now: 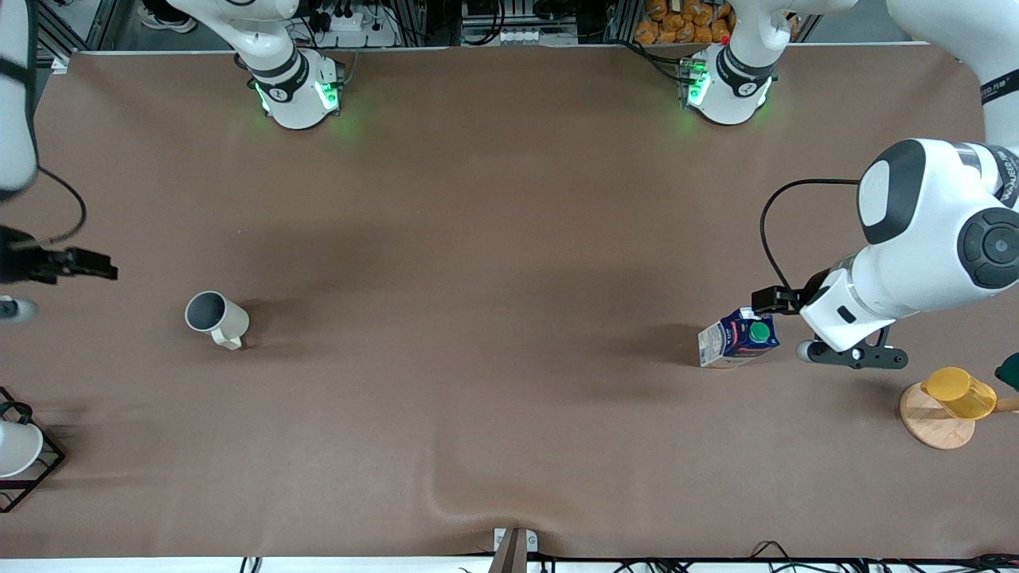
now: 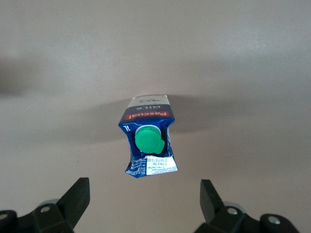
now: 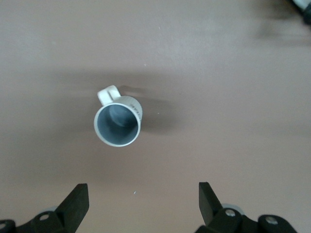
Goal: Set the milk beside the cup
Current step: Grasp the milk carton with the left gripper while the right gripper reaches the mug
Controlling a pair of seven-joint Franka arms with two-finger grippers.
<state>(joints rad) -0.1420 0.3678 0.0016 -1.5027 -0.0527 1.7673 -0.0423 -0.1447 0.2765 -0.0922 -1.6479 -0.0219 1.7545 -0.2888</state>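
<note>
Milk (image 1: 739,340) upright on bench (image 1: 493,239), toward left arm's end; green cap up, gable ridge running roughly across bench, front to back. Cup (image 1: 216,317) well apart, toward right arm's end, upright.

Left pincer (image 1: 853,353) high above bench near milk, not touching, fingers (image 2: 77,196) spread wide, empty; carton centred ahead between them in left wrist view. Left arm clearly nearer, so likely does pickup.

Right pincer (image 3: 141,204) open, empty, moving near cup.
</note>
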